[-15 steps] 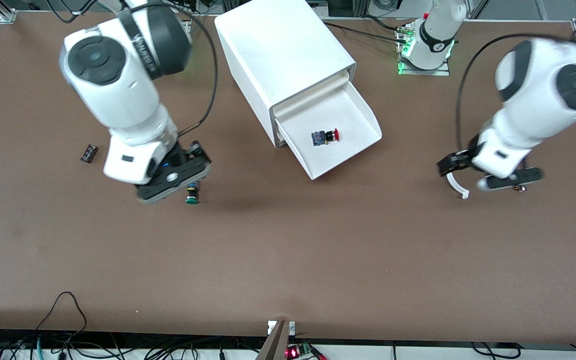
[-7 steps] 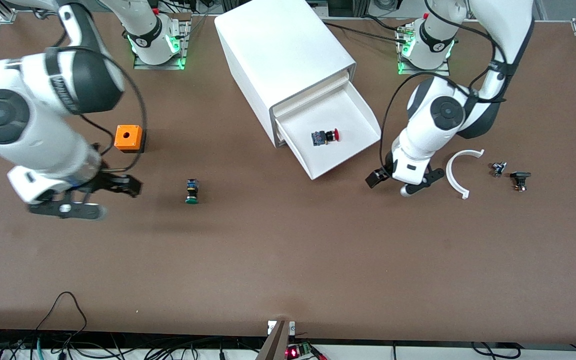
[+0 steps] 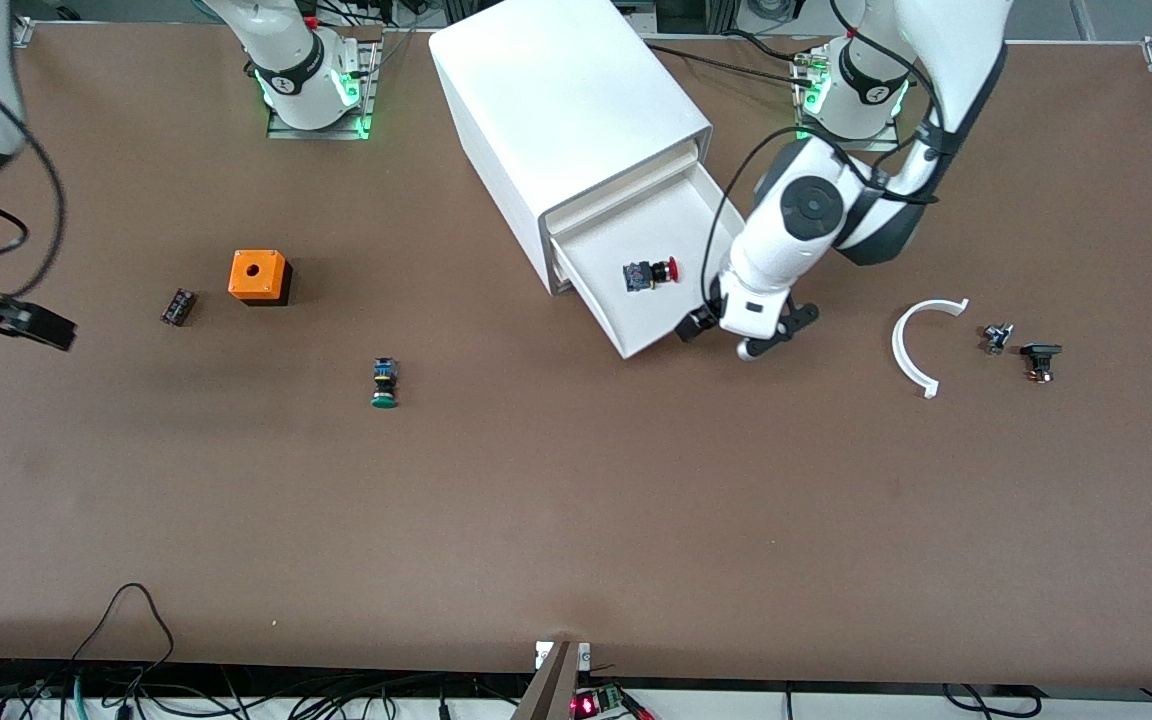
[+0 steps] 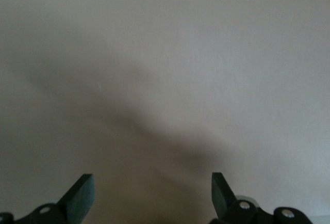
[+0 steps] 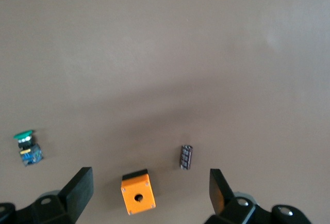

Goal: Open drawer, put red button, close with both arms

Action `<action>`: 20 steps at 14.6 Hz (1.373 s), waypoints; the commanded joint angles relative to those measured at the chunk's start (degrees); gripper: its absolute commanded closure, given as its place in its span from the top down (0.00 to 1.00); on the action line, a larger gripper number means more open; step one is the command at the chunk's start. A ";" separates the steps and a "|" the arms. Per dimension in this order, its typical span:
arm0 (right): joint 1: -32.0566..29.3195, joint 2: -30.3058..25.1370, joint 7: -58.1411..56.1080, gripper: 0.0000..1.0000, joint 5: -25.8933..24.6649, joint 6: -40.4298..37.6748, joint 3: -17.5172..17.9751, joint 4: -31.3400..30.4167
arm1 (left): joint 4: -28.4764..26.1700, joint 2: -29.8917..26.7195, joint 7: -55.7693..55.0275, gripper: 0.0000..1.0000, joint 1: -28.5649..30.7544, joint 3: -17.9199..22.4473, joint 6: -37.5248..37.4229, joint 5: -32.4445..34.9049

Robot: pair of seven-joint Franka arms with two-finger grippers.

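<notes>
The white drawer stands pulled out of the white cabinet. The red button lies on its side in the drawer. My left gripper is low at the drawer's front corner, on the side toward the left arm's end. In the left wrist view it is open and empty, facing a plain pale surface at close range. My right gripper is out at the right arm's end of the table. In the right wrist view it is open and empty above the tabletop.
An orange box, also in the right wrist view, and a small black part lie toward the right arm's end. A green-capped button lies nearer the front camera. A white arc and two small parts lie toward the left arm's end.
My right arm has swung away from the green-capped button out to its end of the table. My left arm has moved from over the white arc to the drawer's front corner.
</notes>
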 commanded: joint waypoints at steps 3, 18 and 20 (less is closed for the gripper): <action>-0.30 -7.99 -10.93 1.00 5.69 -2.57 -5.25 -7.05 | -4.22 -3.04 -3.76 1.00 0.13 -5.77 -1.02 -0.61; -0.03 -20.39 -9.96 1.00 8.16 4.09 -2.70 -21.38 | -4.92 -3.49 -3.58 1.00 0.13 -14.48 -4.54 -0.70; -0.21 -19.52 -12.06 1.00 8.68 4.88 -2.96 -20.94 | -4.75 -4.27 -3.49 1.00 0.83 -14.47 -4.72 -0.70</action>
